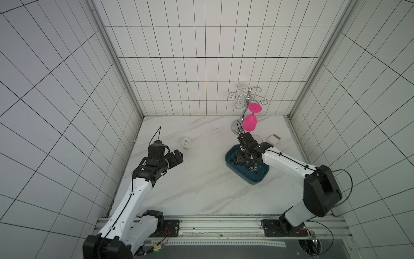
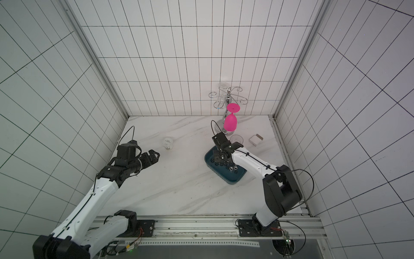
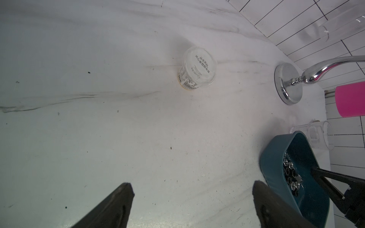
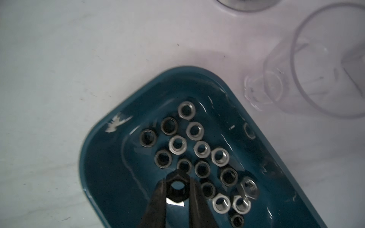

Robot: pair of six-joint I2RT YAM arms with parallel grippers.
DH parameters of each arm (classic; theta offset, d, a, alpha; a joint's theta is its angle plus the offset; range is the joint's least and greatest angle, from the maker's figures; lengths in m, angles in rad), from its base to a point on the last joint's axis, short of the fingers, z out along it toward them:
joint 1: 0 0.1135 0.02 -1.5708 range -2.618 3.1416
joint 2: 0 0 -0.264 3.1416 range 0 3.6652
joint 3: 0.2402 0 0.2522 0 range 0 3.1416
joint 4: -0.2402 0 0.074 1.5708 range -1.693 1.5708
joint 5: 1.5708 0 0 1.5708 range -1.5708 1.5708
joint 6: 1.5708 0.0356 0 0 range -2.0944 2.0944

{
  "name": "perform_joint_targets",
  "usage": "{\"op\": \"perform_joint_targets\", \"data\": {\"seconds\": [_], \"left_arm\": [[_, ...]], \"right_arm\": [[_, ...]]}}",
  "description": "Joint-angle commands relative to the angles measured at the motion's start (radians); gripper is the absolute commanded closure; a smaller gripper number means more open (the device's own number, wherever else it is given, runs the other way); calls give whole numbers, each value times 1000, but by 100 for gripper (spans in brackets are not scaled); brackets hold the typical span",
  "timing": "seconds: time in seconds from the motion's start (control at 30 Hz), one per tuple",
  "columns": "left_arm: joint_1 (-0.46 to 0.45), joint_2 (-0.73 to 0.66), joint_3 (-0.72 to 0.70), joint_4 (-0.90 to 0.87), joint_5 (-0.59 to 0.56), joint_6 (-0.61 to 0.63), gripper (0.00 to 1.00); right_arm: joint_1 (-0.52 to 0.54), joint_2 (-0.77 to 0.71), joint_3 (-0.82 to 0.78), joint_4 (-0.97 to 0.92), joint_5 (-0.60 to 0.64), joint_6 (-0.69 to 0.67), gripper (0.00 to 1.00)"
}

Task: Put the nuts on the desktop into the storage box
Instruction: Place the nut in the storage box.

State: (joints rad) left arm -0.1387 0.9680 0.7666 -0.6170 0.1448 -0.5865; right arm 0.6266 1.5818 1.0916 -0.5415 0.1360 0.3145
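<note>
In a top view the right gripper hangs over the far end of the storage box. A row of nuts lies just beyond and beneath its jaws, but from here I cannot tell how the jaws stand. The left gripper hovers well apart over the bare desktop, and I see no loose nut near it. The left wrist view shows that gripper's jaws spread wide and empty. Only marble lies between them, and the box wall sits just outside one finger. The right wrist view settles the other hand: the jaws are pinched narrow on a single black nut, gripped across its flats and held above the box floor. The other nuts are clustered directly ahead of the fingertips, and a clear cup stands outside the box, well past them. This looks like the drop-off step, perhaps for the last nut, since none shows on the desktop. The next move calls for opening the jaws while low over the box, so the nut lands inside and does not bounce over the shallow wall.
</note>
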Motion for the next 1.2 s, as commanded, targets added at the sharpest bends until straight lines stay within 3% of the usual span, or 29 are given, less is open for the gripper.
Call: {"op": "perform_joint_targets", "data": {"seconds": [0.0,0.43,0.63,0.83,0.97,1.17], "left_arm": [[-3,-4,23,42,-26,5,2],[-3,23,28,57,-48,16,2],[-2,41,23,95,-78,22,2],[0,83,55,139,-152,70,1],[6,120,72,185,-259,144,1],[52,188,29,410,-336,313,1]], "right_arm": [[-67,-3,-28,-34,-10,30,82],[-185,80,-44,-64,43,47,77],[-192,38,-57,-78,51,41,49],[-192,-87,-88,-56,55,30,40],[-197,-204,-109,-2,95,8,29],[-272,-260,-64,64,144,-11,15]]}}
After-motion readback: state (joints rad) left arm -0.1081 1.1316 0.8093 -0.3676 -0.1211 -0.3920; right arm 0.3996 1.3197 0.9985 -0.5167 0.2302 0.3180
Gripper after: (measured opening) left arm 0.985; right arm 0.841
